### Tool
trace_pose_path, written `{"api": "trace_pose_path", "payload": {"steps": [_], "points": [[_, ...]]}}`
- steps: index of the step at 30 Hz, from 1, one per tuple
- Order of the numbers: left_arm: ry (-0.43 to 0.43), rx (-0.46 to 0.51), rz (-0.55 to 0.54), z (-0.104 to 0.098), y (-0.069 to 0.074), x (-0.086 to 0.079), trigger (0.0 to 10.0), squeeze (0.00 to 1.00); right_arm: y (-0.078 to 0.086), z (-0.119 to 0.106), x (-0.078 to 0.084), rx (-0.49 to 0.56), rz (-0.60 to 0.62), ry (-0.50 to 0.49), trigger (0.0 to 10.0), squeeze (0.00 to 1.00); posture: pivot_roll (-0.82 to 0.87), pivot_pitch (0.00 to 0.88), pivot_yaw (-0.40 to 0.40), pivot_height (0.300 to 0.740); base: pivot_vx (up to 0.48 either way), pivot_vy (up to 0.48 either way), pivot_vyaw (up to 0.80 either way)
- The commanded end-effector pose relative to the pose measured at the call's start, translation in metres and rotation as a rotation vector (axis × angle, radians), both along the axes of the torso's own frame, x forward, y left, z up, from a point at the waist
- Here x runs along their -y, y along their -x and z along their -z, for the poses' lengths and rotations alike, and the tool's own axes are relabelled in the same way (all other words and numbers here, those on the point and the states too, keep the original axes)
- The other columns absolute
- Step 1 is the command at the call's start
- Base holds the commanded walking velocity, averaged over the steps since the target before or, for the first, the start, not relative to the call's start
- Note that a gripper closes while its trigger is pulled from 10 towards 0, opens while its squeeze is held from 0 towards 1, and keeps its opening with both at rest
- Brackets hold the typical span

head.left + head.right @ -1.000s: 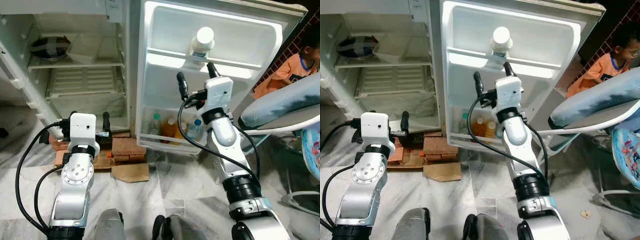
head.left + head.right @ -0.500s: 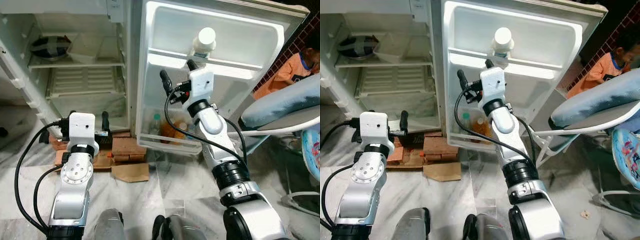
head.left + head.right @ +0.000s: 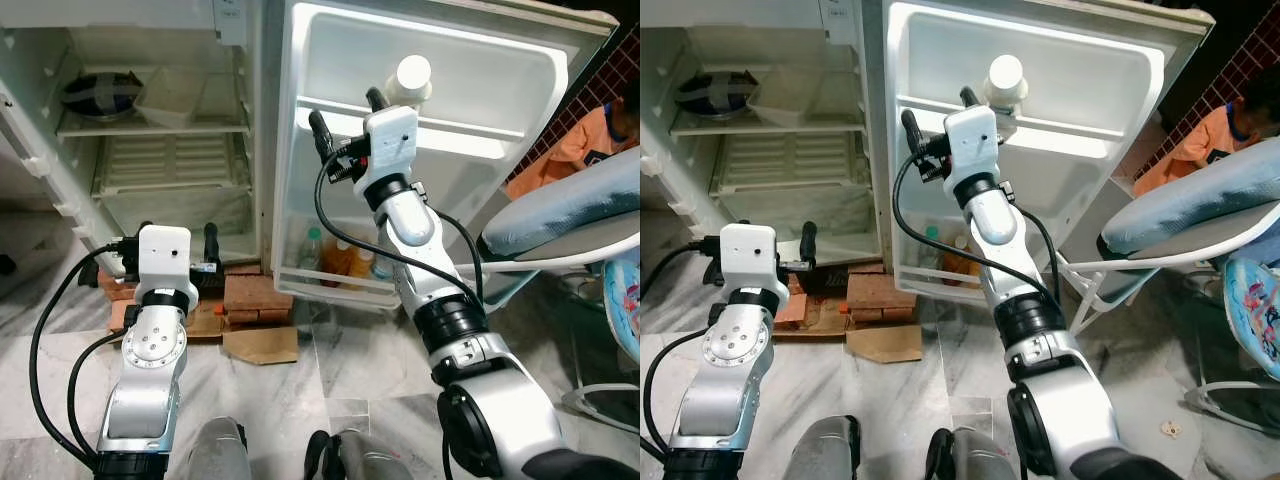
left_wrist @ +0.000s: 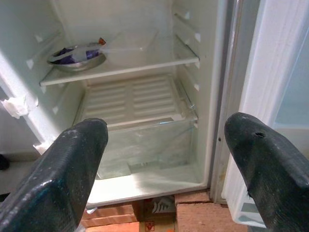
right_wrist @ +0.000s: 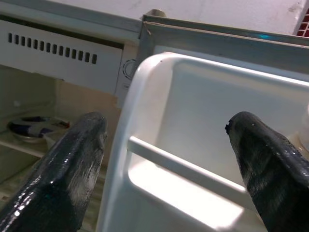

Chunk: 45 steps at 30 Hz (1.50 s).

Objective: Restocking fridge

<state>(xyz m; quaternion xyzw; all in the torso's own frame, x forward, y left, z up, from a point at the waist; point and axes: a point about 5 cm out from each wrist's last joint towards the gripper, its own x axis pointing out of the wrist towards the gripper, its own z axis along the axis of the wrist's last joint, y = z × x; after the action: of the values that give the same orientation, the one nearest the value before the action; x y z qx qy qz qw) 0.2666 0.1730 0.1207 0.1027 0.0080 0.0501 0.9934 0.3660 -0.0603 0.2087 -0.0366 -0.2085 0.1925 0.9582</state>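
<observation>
The fridge (image 3: 170, 140) stands open, with a metal bowl (image 3: 95, 92) on its upper inner shelf. On the open door (image 3: 450, 120), a white bottle (image 3: 410, 80) stands in the upper rack and a few drink bottles (image 3: 345, 258) sit in the bottom rack. My right gripper (image 3: 347, 115) is raised against the upper rack, just left of the white bottle, open and empty. Both of its fingers (image 5: 72, 164) are inside the door's inner edge. My left gripper (image 4: 166, 133) hovers low in front of the fridge's crisper drawer (image 4: 145, 145), open and empty.
Bricks (image 3: 255, 295) and a piece of cardboard (image 3: 262, 343) lie on the marble floor under the fridge. A blue-grey padded board (image 3: 565, 210) on a metal frame juts in at the right. Behind it is a person in an orange shirt (image 3: 585, 140).
My right arm shifted a little up and to the left along the door, near the upper rack. The left arm stayed put.
</observation>
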Motion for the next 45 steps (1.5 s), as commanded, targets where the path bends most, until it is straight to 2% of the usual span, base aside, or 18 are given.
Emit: {"api": "trace_pose_path", "payload": {"steps": [1,7,11,14,20,26,35,40,45], "points": [[-0.003,-0.001,-0.001,0.001,0.001,0.001,10.0,0.0,-0.002,-0.001,0.004,0.002,0.009,-0.016,10.0,0.0,0.23,0.113,-0.153,0.74,0.0,0.0,0.0],[-0.003,-0.002,-0.01,0.001,0.003,0.0,10.0,0.0,0.002,0.011,0.009,-0.017,0.013,0.01,10.0,0.0,0.23,0.116,-0.157,0.74,0.0,0.0,0.0],[-0.003,-0.004,-0.002,0.002,0.002,0.001,10.0,0.0,-0.003,0.01,0.021,-0.02,0.07,0.017,10.0,0.0,0.22,0.118,-0.15,0.74,0.0,0.0,0.0],[-0.003,-0.004,0.0,0.001,0.002,0.001,10.0,0.0,-0.005,0.009,0.023,-0.014,0.089,0.023,10.0,0.0,0.22,0.115,-0.147,0.74,0.0,0.0,0.0],[-0.006,0.004,0.002,-0.001,-0.001,0.001,10.0,0.0,-0.013,0.003,0.022,-0.014,0.133,0.049,10.0,0.0,0.23,0.115,-0.147,0.74,0.0,0.0,0.0],[-0.01,0.003,-0.007,-0.001,0.001,-0.002,10.0,0.0,-0.014,0.004,0.019,-0.032,0.128,0.052,10.0,0.0,0.24,0.116,-0.15,0.74,0.0,0.0,0.0],[-0.009,0.009,-0.006,-0.002,-0.001,0.0,10.0,0.0,-0.021,-0.016,0.016,0.021,0.142,0.04,10.0,0.0,0.24,0.112,-0.15,0.74,0.0,0.0,0.0],[-0.008,0.01,-0.01,-0.002,-0.001,-0.001,10.0,0.0,-0.016,-0.004,0.012,-0.002,0.103,0.055,10.0,0.0,0.24,0.112,-0.154,0.74,0.0,0.0,0.0],[-0.006,0.007,-0.009,-0.001,0.0,0.0,10.0,0.0,-0.012,0.016,0.021,-0.058,0.105,0.073,10.0,0.0,0.23,0.114,-0.152,0.74,0.0,0.0,0.0]]}}
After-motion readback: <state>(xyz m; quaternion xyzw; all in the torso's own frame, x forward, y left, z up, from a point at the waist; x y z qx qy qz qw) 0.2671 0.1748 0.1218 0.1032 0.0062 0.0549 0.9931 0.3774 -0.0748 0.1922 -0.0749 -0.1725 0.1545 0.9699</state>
